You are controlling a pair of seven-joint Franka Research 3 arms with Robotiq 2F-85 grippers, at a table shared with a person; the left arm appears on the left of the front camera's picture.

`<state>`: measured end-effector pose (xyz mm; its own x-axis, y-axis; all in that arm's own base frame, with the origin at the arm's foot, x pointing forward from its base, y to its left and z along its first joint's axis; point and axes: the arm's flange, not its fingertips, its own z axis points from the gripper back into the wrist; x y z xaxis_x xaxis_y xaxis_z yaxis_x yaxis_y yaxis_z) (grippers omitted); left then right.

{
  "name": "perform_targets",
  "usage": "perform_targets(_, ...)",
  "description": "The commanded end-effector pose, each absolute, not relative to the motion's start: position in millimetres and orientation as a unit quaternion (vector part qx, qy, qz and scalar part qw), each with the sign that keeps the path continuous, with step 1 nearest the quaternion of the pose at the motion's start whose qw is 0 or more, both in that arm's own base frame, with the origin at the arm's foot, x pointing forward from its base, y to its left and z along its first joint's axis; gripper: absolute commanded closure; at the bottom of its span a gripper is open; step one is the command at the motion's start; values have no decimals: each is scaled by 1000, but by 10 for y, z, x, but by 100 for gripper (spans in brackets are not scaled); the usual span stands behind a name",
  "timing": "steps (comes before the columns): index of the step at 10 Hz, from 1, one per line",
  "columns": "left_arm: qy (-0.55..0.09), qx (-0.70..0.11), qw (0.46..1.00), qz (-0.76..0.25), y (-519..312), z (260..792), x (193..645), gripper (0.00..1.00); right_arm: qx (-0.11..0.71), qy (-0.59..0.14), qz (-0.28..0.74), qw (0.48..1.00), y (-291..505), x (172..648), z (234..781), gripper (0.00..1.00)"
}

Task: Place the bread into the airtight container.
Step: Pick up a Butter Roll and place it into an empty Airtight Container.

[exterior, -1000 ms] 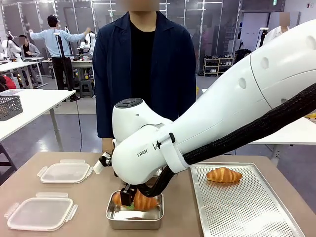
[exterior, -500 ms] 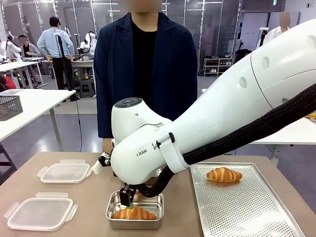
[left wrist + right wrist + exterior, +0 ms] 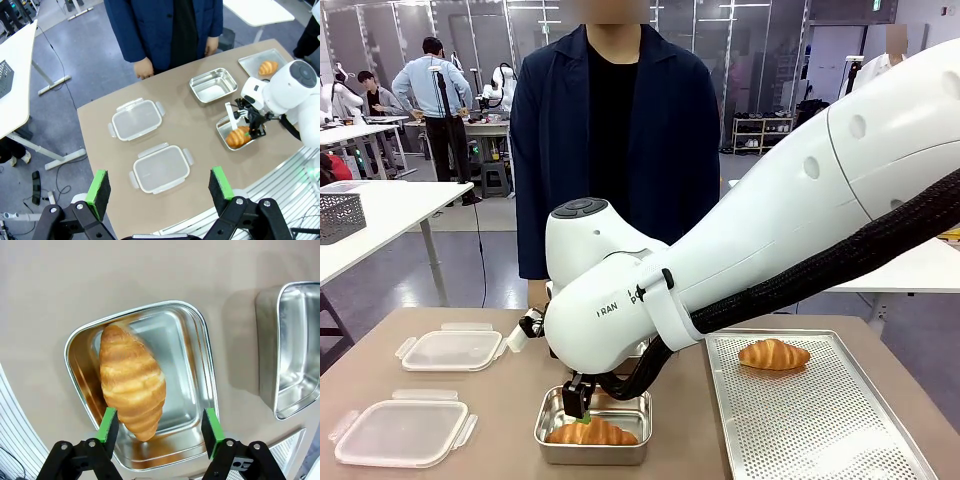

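The bread, a golden croissant (image 3: 592, 432), lies inside the steel airtight container (image 3: 592, 456) near the table's front. My right gripper (image 3: 578, 400) hovers just above the container's left side, open. In the right wrist view the croissant (image 3: 131, 380) rests on the container (image 3: 177, 365) floor, its tip close to one green fingertip (image 3: 109, 424), with my right gripper (image 3: 160, 425) spread wide around nothing. From high above, my left gripper (image 3: 159, 186) is open, looking down on the croissant (image 3: 235, 137) in its container (image 3: 221, 131).
A second croissant (image 3: 774, 354) lies on the perforated tray (image 3: 820, 430) at right. Two clear lids (image 3: 452, 350) (image 3: 402, 433) lie at left. An empty steel container (image 3: 213, 85) stands farther back. A person (image 3: 615, 140) stands at the far edge.
The croissant has dropped from between my right fingers and now lies flat in the container. The right arm has barely moved.
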<state>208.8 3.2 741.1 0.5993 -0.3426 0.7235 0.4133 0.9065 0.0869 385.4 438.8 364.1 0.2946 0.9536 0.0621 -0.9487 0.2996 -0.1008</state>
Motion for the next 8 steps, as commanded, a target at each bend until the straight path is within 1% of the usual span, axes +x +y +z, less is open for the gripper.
perform_targets(1,-395,-45,892,-217,34,7428,2098,0,-22,-55,591,804,4390,3855,3635,17)
perform_targets(6,-395,-45,892,-217,34,7428,2098,0,-22,-55,591,804,4388,3854,3640,16)
perform_targets(7,-395,-45,892,-217,34,7428,2098,0,-38,-51,581,811,4221,3879,3858,16)
perform_targets(8,-395,-45,892,-217,34,7428,2098,0,-36,-40,580,813,3958,3893,4166,16)
